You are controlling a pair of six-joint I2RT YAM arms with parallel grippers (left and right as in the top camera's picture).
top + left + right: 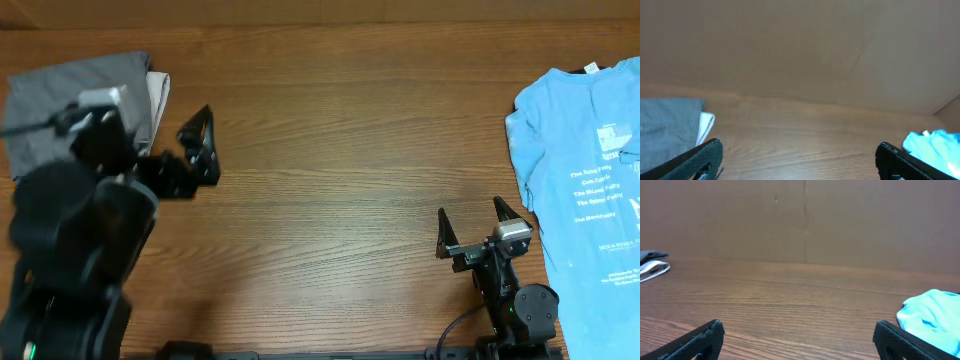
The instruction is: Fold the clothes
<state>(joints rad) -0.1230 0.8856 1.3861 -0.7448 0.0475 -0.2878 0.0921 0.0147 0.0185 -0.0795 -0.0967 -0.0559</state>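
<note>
**Wooden table (330,130), plain brown wall behind: left arm moving, right arm idle, shorts stacked at the far-left corner.**

The clothes (60,85), dark-grey shorts, lay as a flat, squared packet on a pale beige garment (160,95) whose edge peeked out at one side. That neat stacking suggested the fold was done or nearly so. The left gripper (203,148) was moving high above the table beside the stack, its 2 fingers spread wide and holding nothing. The right gripper (470,212) sat well apart near the front edge, equally wide and empty, beside a spread light-blue T-shirt (585,170).
</note>
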